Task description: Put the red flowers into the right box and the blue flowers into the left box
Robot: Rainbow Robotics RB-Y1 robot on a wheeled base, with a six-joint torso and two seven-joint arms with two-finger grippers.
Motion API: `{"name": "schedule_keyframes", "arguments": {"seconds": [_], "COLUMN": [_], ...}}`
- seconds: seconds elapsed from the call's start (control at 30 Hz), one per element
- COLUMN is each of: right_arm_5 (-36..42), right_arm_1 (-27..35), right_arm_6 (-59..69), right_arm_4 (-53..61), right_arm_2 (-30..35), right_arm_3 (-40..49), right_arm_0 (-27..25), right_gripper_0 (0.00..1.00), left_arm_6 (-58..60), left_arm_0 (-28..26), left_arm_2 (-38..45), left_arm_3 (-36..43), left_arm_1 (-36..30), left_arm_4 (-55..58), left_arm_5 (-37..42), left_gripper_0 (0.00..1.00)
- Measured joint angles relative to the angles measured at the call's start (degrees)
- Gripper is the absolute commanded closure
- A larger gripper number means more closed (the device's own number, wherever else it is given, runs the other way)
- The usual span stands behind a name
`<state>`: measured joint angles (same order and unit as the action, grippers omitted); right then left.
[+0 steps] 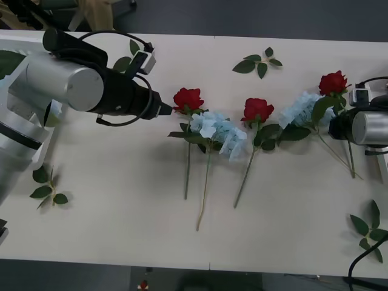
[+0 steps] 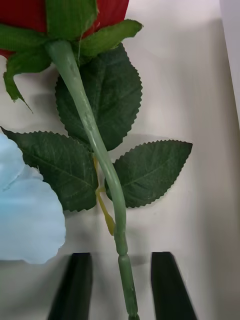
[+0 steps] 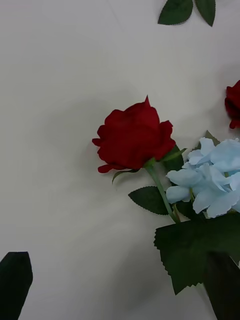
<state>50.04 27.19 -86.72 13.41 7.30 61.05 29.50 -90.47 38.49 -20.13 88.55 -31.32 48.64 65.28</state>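
Three red flowers lie on the table: a left rose (image 1: 188,99), a middle one (image 1: 257,110) and a right one (image 1: 333,82). Blue flowers lie beside them, one cluster (image 1: 221,130) in the middle and one (image 1: 301,108) to the right. My right gripper (image 2: 122,287) is open, its black fingers (image 2: 75,285) astride the right rose's stem (image 2: 102,155) just below the leaves, without touching it. My left gripper (image 3: 120,300) is open and hovers just left of the left rose (image 3: 134,137). The left box (image 1: 15,39) shows at the far left edge. The right box's edge shows at the far right edge.
Loose green leaf sprigs lie at the back centre (image 1: 259,62), the front left (image 1: 48,185), the front right (image 1: 370,230) and behind my left arm (image 1: 130,57). The table's front half below the stems is bare.
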Motion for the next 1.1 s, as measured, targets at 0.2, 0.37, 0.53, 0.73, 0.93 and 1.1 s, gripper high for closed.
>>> {"name": "schedule_keyframes", "arguments": {"seconds": [0.2,0.37,0.53,0.73,0.93,1.1], "right_arm_5": [0.01,0.01,0.01,1.9,10.61,15.62], "right_arm_1": [0.0,0.0,0.0,0.0,0.03,0.8], "right_arm_6": [0.0,0.0,0.0,-0.01,-0.22,-1.72], "right_arm_4": [0.0,0.0,0.0,0.08,0.3,0.3], "right_arm_2": [0.0,0.0,0.02,3.18,8.01,8.45], "right_arm_3": [-0.01,-0.01,-0.01,0.86,7.66,14.02], "right_arm_0": [-0.03,-0.03,-0.03,-0.03,-0.06,-0.27], "right_gripper_0": [1.0,1.0,1.0,1.0,1.0,1.0], "left_arm_6": [0.0,0.0,0.0,0.0,0.0,0.0], "left_arm_0": [1.14,1.14,1.15,2.14,5.07,6.41], "left_arm_2": [-4.45,-4.51,-6.36,-9.51,-13.53,-14.9], "left_arm_3": [-4.42,-5.93,-6.27,-9.19,-15.55,-19.47], "left_arm_1": [0.08,1.78,3.95,6.14,8.51,10.82], "left_arm_4": [-0.69,-3.49,-8.97,-10.52,-12.07,-13.59], "left_arm_5": [-3.91,-3.97,-4.55,-6.29,-11.05,-13.41], "left_gripper_0": [0.0,0.0,0.0,0.0,0.0,0.0]}}
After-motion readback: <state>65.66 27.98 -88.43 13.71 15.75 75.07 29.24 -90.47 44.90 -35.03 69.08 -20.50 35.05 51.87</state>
